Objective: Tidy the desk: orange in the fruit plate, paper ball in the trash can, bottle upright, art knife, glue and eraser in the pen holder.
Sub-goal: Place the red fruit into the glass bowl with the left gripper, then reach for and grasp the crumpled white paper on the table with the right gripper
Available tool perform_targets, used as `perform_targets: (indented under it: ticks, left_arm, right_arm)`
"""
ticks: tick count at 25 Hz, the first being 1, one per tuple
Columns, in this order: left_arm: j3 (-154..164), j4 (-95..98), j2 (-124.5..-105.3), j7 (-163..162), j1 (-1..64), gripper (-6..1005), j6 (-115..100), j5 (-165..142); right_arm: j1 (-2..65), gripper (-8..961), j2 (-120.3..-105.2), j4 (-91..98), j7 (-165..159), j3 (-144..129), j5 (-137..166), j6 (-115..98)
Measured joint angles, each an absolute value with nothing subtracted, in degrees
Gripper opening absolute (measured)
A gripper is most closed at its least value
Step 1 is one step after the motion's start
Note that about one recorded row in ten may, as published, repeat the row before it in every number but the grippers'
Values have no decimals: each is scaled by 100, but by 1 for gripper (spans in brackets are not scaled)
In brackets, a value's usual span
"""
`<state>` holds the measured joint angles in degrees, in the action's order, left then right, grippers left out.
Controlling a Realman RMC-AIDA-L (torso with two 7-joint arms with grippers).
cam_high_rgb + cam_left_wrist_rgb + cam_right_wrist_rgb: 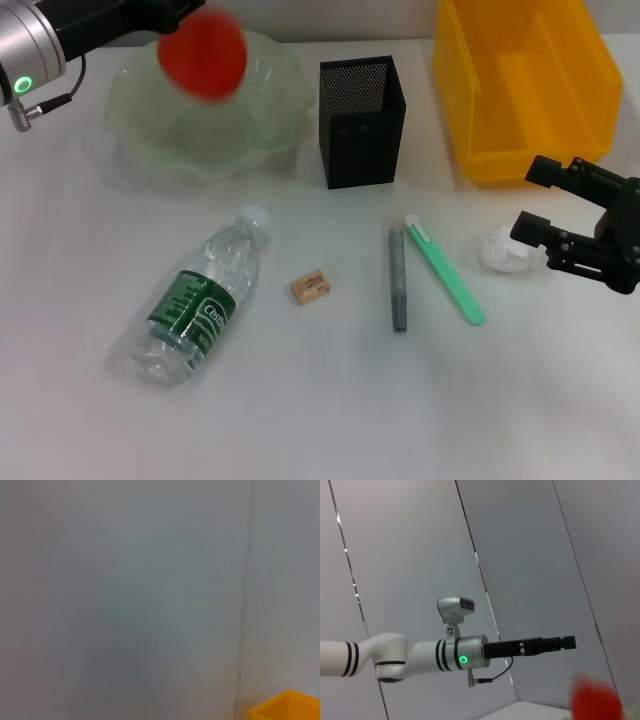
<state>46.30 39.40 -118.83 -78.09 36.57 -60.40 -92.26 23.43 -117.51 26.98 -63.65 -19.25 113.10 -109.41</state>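
White desk (330,400): is carrying all the clutter, with a plain pale wall standing behind it.
Orange (203,55): is showing as a smeared red blur over the fruit plate (140,140) at 11 o'clock; it is probably dropping in, since the right wrist view has it apart from the arm's tip.
Left gripper (567,642): is reaching out above the plate and is not touching the fruit; how far open it is, I cannot tell.
Right gripper (528,200): is hanging at 3 o'clock with its jaws spread wide and empty, the lower one just beside the paper ball (503,250).
Paper ball handling: is looking light and crushable, so a soft pinch across its middle is likely enough. The trash can (590,110) is waiting at 1 o'clock.
Bottle (200,300): is lying on its side at 8 o'clock, smooth and apt to roll; the labelled waist is looking like the best hold.
Eraser (310,287): is sitting near centre, small and firm, and is needing a pinch across its narrow faces.
Art knife (445,270) and glue (398,280): are lying side by side, thin and rigid, right of centre.
Pen holder (362,135): is standing upright at 12 o'clock.
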Motion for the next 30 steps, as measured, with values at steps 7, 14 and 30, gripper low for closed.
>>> perform_targets:
  ticks: [7, 14, 30]
  left_arm:
    - [4651, 3877, -11849, -7842, 3484, 390, -6667, -9091]
    - [5211, 4103, -11661, -7149, 3175, 751, -10179, -10128]
    - [4884, 4234, -11655, -7279, 2703, 833, -10445, -10861]
  right_arm:
    - [2277, 798, -11751, 2687, -6370, -1925, 11305, -10933]
    - [2346, 798, -11640, 3965, -7635, -1941, 11176, -11162]
    - [3125, 797, -11792, 8547, -12189, -5160, 14354, -10911]
